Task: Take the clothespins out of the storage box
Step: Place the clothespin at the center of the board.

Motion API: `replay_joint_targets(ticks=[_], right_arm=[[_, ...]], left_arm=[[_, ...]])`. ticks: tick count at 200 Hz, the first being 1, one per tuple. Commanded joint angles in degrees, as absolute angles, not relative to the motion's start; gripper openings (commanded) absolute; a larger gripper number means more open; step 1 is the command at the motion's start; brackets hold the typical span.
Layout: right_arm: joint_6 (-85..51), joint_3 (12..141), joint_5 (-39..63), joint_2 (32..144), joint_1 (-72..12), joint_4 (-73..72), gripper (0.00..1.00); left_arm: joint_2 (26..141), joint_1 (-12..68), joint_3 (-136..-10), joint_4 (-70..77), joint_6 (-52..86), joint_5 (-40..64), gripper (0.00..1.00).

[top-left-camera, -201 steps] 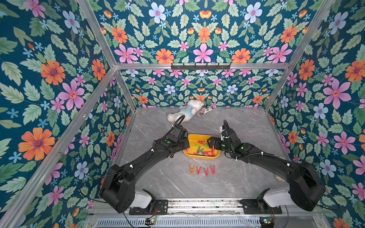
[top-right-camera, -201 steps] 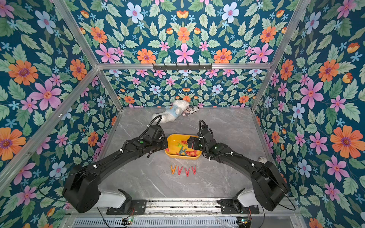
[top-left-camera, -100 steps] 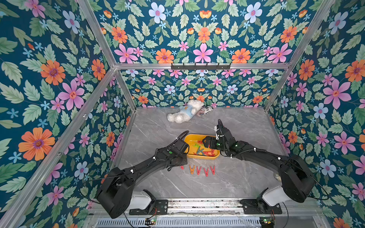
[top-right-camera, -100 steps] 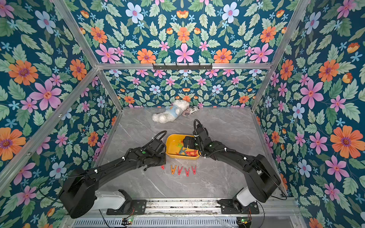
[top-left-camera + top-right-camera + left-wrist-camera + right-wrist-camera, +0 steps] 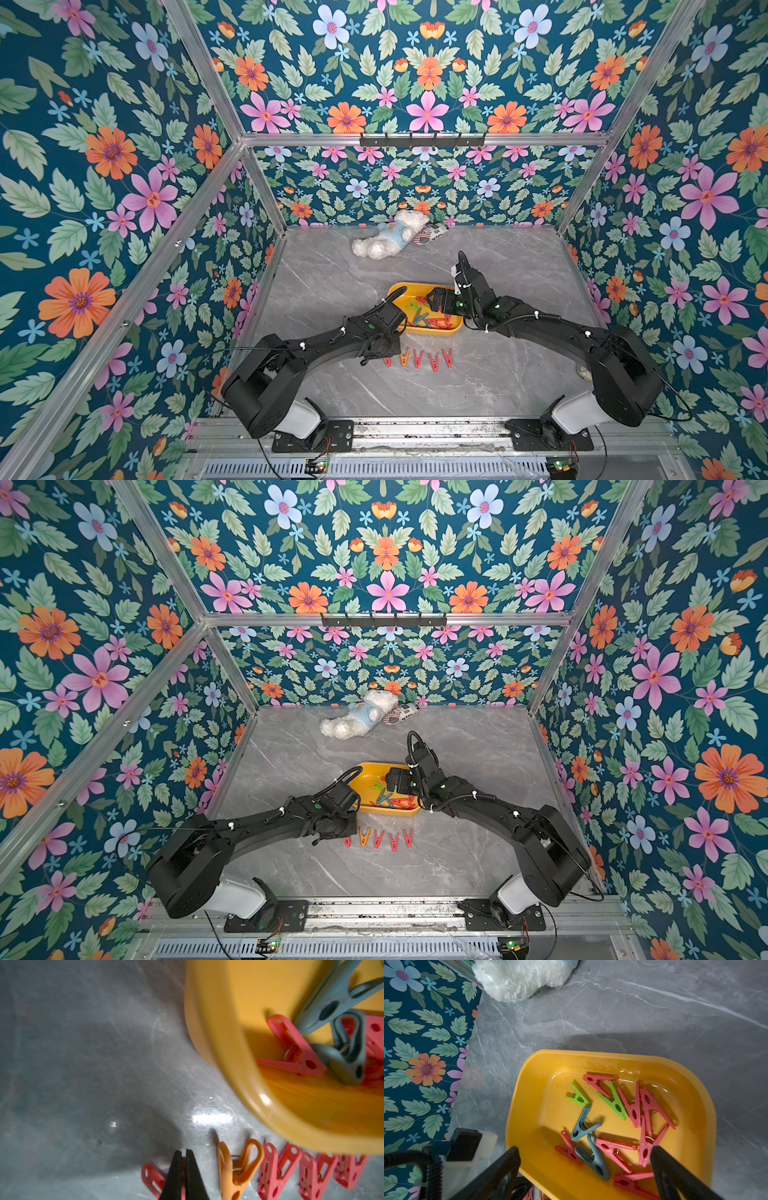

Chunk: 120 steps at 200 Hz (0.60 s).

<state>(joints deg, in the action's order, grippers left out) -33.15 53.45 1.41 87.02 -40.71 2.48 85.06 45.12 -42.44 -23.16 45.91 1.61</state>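
Clothespins (image 5: 612,1099) sit in two groups on a grey marble-look tabletop (image 5: 332,286), walled in by teal floral wallpaper (image 5: 104,174) on an aluminium frame (image 5: 178,243). A white teddy bear (image 5: 380,243) lies by the back wall. Red, green and grey-blue A-shaped pegs with wire springs are heaped in the yellow storage box (image 5: 533,1088) mid-table. Five more lie in a row just in front of it: four red and one orange clothespin (image 5: 234,1169). The left gripper (image 5: 182,1152) is pinched tight on the red clothespin (image 5: 150,1176) at its own end of the row. The right gripper (image 5: 583,1153) hangs over the box, jaws spread wide, holding nothing.
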Motion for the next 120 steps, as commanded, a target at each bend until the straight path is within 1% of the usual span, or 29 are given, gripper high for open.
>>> replay_joint_targets(ticks=[1,9,30,54,69,90,104,111,120], right_arm=[[-32.7,53.3,1.1,86.9,-40.7,2.5,0.99],[-32.6,53.3,1.1,87.0,-40.8,2.5,0.99],[-32.3,53.8,0.6,87.6,-40.7,3.0,0.99],[-31.5,55.3,-0.4,88.8,-40.7,4.5,0.99],[-30.6,56.7,-1.2,89.9,-40.8,5.5,0.99],[-29.1,58.9,-1.9,91.4,-40.7,7.1,0.99],[-28.5,60.3,-2.0,92.7,-40.8,7.9,0.95],[-27.8,61.1,-1.6,93.4,-40.8,8.1,0.90],[-26.8,62.1,-1.0,94.4,-40.7,8.7,0.83]], left_arm=[[85.5,45.3,-42.1,-23.0,46.4,1.7,0.09],[85.3,45.2,-42.2,-23.0,46.5,1.6,0.13],[84.8,45.2,-42.7,-23.6,46.5,1.0,0.26],[83.9,45.2,-44.1,-25.2,46.1,0.0,0.29],[82.8,45.2,-44.9,-26.2,45.8,-0.9,0.34],[81.1,45.0,-46.2,-27.4,45.4,-2.2,0.37],[79.9,44.8,-47.1,-27.9,45.1,-3.0,0.40],[79.3,44.6,-47.5,-28.0,45.0,-3.4,0.42],[78.4,44.3,-47.9,-28.0,44.8,-4.0,0.49]])
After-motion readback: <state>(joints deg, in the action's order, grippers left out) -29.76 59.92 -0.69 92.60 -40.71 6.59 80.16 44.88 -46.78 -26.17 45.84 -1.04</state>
